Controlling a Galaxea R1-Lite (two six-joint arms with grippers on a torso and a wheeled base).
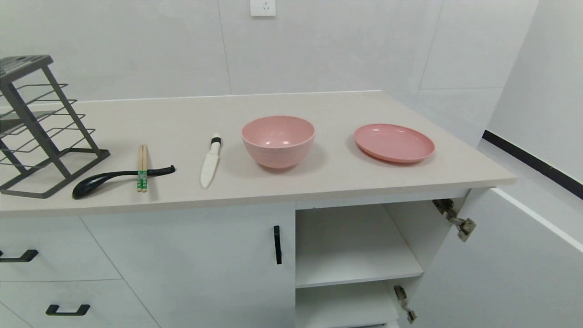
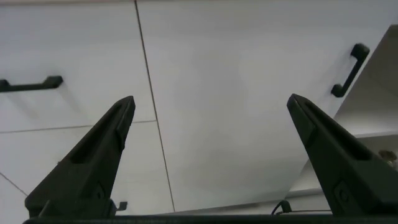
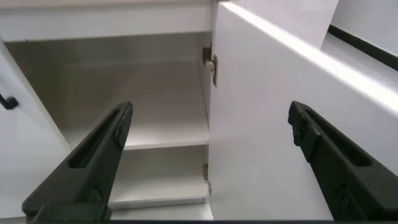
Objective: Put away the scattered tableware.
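Both jaws stand wide apart, holding nothing. In the left wrist view we see the left gripper (image 2: 210,99) before closed white cabinet fronts, with a black drawer handle (image 2: 31,83) to one side and a black door handle (image 2: 349,70) to the other.

In the right wrist view the right gripper (image 3: 210,107) faces the open cupboard, its bare shelf (image 3: 137,124) behind one finger and the swung-out cabinet door (image 3: 280,124) with its metal hinge (image 3: 211,65) behind the other.

In the head view we find the tableware lying on the beige counter (image 1: 182,114). A pink plate (image 1: 394,142) sits farthest to the right, a pink bowl (image 1: 278,141) upright left of it, then a white knife (image 1: 211,161). Further left, wooden chopsticks (image 1: 142,168) lie across the handle of a black spoon (image 1: 118,176), beside a dark wire rack (image 1: 41,123). The chopsticks carry a green band whose print we cannot read.
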